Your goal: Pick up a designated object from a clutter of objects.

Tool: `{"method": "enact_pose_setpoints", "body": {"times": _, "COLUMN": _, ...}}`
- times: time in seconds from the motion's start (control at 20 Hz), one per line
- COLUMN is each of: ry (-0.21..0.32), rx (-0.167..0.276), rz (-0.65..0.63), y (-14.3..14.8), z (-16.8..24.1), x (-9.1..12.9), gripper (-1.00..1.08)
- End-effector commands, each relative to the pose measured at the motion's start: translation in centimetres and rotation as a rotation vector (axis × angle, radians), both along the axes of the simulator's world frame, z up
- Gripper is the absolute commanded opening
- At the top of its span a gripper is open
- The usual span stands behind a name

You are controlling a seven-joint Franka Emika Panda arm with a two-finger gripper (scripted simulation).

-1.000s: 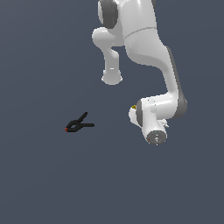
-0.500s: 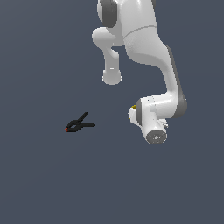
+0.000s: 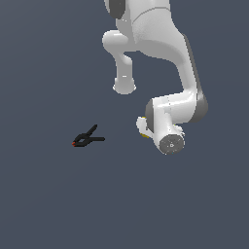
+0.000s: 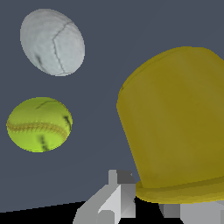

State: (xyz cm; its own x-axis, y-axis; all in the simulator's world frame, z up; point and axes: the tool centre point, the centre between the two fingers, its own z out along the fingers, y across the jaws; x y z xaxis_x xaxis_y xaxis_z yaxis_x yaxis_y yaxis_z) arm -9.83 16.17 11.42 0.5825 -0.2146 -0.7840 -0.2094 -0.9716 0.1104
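Close under the wrist camera, yellow cup [image 4: 175, 127] lies between the fingers [image 4: 113, 199] of the hand [image 4: 151, 205], rim toward them; whether they are clenched on it I cannot tell. Judged light, rigid, smooth-walled: grip across body near rim. Contents not visible. Yellow-green ball [image 4: 39, 124] and grey ball [image 4: 52, 42] sit beside.
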Motion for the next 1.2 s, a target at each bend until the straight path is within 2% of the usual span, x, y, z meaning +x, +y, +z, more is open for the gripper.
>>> {"method": "enact_pose_setpoints", "body": {"times": 0.0, "ry": -0.032, "rx": 0.012, "rz": 0.030, "y": -1.5, "z": 1.8, "x": 0.5, "gripper": -1.00}}
{"method": "enact_pose_setpoints", "body": {"times": 1.15, "ry": -0.377, "rx": 0.149, "rz": 0.381, "y": -19.1, "z": 20.7, "x": 5.8, "gripper": -1.00}}
